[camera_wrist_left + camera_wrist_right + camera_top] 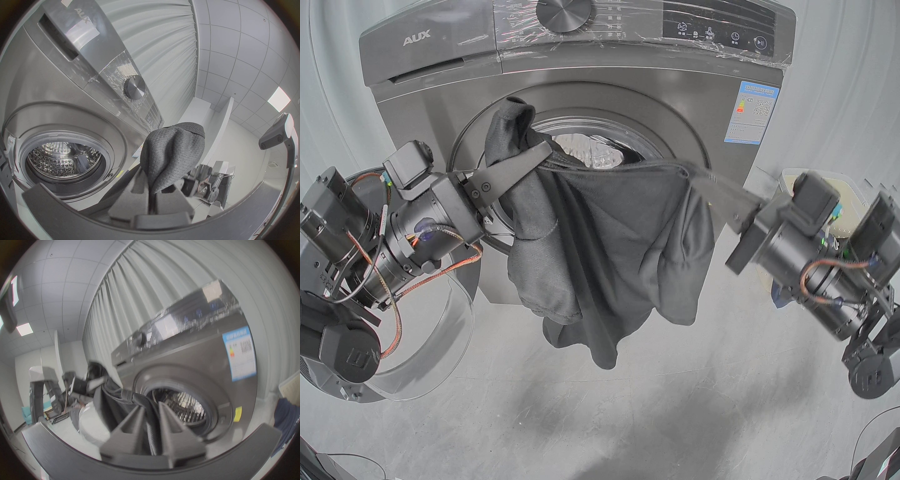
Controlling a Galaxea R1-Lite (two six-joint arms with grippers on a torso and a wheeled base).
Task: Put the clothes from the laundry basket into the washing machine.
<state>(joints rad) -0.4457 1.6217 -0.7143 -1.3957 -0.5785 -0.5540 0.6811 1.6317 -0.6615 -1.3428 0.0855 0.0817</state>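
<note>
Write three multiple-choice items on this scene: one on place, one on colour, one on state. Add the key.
1. Where is the garment? A. fully inside the machine B. hanging before the washing machine's opening C. on the floor
2. Its colour? A. dark grey B. red C. white
3. The machine's door is: A. shut B. missing C. swung open
Key: B, the left claw and right claw hold it stretched before the opening; A, the cloth is dark grey; C, the clear door stands open at the robot's left.
</note>
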